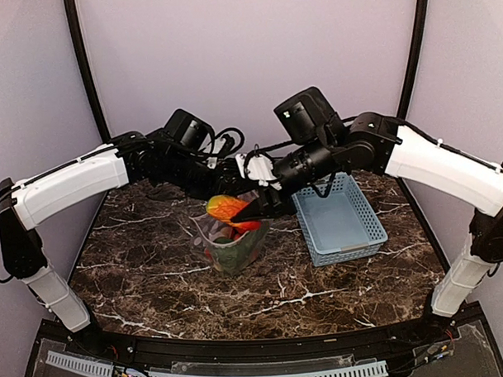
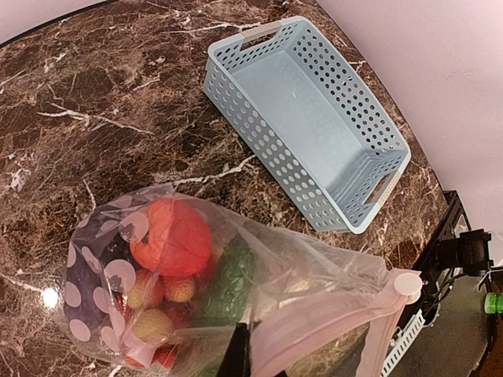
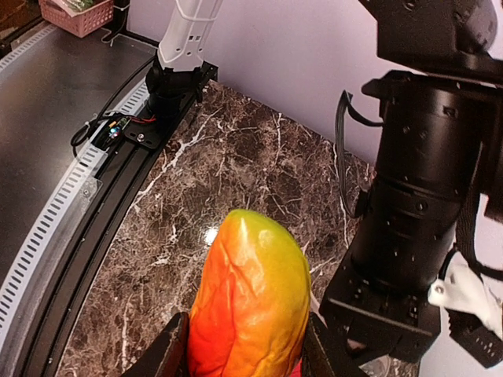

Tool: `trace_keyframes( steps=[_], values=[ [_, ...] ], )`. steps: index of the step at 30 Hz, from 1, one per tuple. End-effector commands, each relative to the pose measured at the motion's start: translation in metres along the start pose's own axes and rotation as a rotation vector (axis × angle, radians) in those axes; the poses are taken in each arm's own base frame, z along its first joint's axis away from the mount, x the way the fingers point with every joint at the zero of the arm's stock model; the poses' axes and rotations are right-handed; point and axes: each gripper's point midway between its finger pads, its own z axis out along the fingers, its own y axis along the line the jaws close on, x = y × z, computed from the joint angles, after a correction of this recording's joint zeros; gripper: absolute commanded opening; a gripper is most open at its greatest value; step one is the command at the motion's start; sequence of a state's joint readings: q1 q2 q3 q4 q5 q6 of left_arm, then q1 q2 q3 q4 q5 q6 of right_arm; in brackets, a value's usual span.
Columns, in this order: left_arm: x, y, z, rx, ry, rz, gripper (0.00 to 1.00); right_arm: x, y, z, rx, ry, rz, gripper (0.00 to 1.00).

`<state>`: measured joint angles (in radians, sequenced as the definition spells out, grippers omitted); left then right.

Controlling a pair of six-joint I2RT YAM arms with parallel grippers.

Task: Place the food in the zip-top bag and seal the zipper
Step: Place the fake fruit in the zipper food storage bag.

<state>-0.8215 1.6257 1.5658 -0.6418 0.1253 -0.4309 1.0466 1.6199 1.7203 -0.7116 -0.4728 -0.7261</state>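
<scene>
The zip-top bag [image 1: 233,243] stands on the marble table, mouth up, with food inside. In the left wrist view the bag [image 2: 314,275] holds a red tomato [image 2: 169,236], a dark purple eggplant [image 2: 94,263], a green cucumber [image 2: 229,279] and small berries [image 2: 153,314]. The pale zipper [image 2: 338,322] runs along the mouth edge. My left gripper [image 2: 236,357] is shut on the bag's edge near the mouth; in the top view it [image 1: 253,178] is mostly hidden behind the right arm. My right gripper [image 3: 245,353] is shut on the red-orange mango [image 3: 247,298] and holds it just above the bag's mouth [image 1: 226,207].
The light-blue lattice basket [image 1: 352,243] stands right of the bag, with nothing in it [image 2: 369,118]. The left arm's black wrist [image 3: 416,236] is close beside the mango on the right. The table's front rail [image 3: 71,204] lies in front.
</scene>
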Motion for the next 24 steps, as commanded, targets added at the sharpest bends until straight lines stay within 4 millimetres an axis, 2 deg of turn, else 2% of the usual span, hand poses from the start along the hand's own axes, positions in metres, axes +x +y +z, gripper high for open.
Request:
trace_keyframes(
  steps=[1, 5, 8, 12, 19, 24],
  values=[
    [-0.001, -0.002, -0.013, 0.028, -0.018, -0.01, 0.01, -0.004, -0.008, 0.016, 0.057, 0.075, -0.156, 0.42],
    [0.0, -0.002, -0.014, 0.032, -0.017, -0.012, 0.01, -0.003, -0.018, 0.029, 0.099, 0.118, -0.225, 0.42],
    [0.0, -0.001, -0.017, 0.031, -0.019, -0.01, 0.01, 0.007, -0.026, 0.041, 0.136, 0.161, -0.257, 0.42],
    [0.0, 0.0, -0.021, 0.028, -0.023, -0.009, 0.01, 0.023, -0.034, 0.05, 0.179, 0.216, -0.277, 0.49],
    [0.002, 0.004, -0.02, 0.026, -0.023, -0.015, 0.01, 0.039, -0.045, 0.053, 0.258, 0.271, -0.289, 0.63],
    [0.004, 0.005, -0.018, 0.032, -0.02, -0.021, 0.01, 0.036, -0.043, 0.043, 0.268, 0.263, -0.252, 0.65]
  ],
)
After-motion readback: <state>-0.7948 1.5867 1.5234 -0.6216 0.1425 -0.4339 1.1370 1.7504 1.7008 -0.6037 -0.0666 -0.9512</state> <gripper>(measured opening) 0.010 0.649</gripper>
